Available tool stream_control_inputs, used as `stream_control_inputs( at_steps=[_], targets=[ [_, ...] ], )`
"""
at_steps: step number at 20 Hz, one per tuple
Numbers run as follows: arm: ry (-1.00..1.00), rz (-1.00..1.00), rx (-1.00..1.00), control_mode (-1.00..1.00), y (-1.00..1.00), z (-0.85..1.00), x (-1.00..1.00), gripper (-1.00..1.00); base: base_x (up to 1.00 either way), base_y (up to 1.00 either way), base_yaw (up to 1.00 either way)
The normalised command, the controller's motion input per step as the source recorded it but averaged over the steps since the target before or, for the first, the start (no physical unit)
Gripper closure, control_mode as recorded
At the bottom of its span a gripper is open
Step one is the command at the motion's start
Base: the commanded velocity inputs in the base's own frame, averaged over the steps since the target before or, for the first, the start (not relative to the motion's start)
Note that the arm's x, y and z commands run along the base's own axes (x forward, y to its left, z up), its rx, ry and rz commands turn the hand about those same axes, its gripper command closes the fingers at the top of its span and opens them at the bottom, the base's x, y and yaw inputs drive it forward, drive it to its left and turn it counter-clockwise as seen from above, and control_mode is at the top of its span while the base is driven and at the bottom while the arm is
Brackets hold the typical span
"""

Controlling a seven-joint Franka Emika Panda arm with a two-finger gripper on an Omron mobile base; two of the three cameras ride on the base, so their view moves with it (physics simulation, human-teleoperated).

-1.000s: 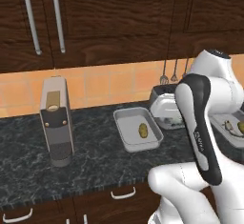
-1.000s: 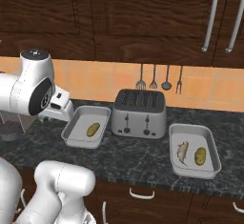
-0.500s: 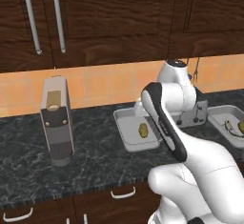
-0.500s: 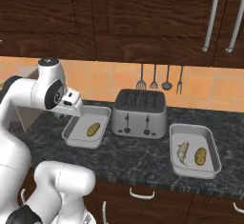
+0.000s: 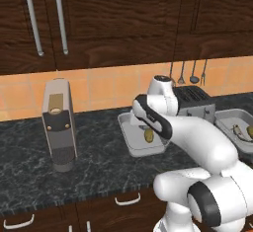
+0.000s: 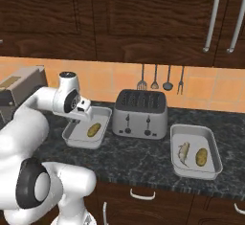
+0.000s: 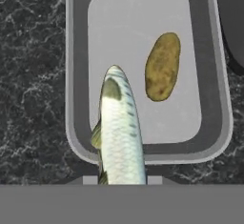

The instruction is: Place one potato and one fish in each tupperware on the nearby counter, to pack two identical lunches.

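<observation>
Gripper: the gripper [image 7: 123,182] sits at the bottom of the hand view, its jaws clamped together on a fish [image 7: 120,132] that juts out ahead of it.
Held fish: slender, pale silver-grey along the body with a darker, olive-tan patch toward the far end and a small fin on one side; it hangs over the open tupperware [image 7: 76,75] below.
Left tupperware: shallow pale grey tray with rounded corners and a wide rim, standing on the counter [image 6: 143,157] just left of the toaster [image 6: 140,113]; the arm's wrist hangs above its far-left part in the right base view.
Potato in it: one golden-brown oval potato [image 7: 162,66] lies on the tray floor, right of the held fish in the hand view, apart from it; it also shows in the left base view [image 5: 148,135].
Right tupperware: the second tray [image 6: 213,145] stands right of the toaster and already holds a fish [image 6: 183,151] and a potato [image 6: 202,156] side by side, not touching.
Step in hand: judged from this, carrying the last fish to the left tray; the right lunch looks complete and the left one lacks only its fish.
Next move: probably lower the fish over the bare floor left of the potato and part the jaws, keeping it inside the rim.
Counter: dark marbled stone; a tall grey coffee machine [image 5: 59,125] stands well left of the trays.
</observation>
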Motion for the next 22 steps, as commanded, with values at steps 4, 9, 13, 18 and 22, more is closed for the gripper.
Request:
stream_control_inputs(
  at_steps=[4, 9, 13, 18, 22],
  targets=[
    [0.2, 0.0, 0.0, -1.0, 0.06, -0.03, 0.98, 1.0, 0.0, 0.0, 0.0],
    [0.05, -0.01, -0.02, -1.0, 0.15, -0.41, 0.56, 1.0, 0.0, 0.0, 0.0],
    [-0.05, -0.02, -0.04, -1.0, 0.19, -0.78, 0.36, 1.0, 0.0, 0.0, 0.0],
    [0.0, -0.02, 0.0, -1.0, 0.02, -0.56, 0.12, 1.0, 0.0, 0.0, 0.0],
    [-0.02, 0.0, 0.0, -1.0, 0.0, -0.33, 0.21, 1.0, 0.0, 0.0, 0.0]
  ],
)
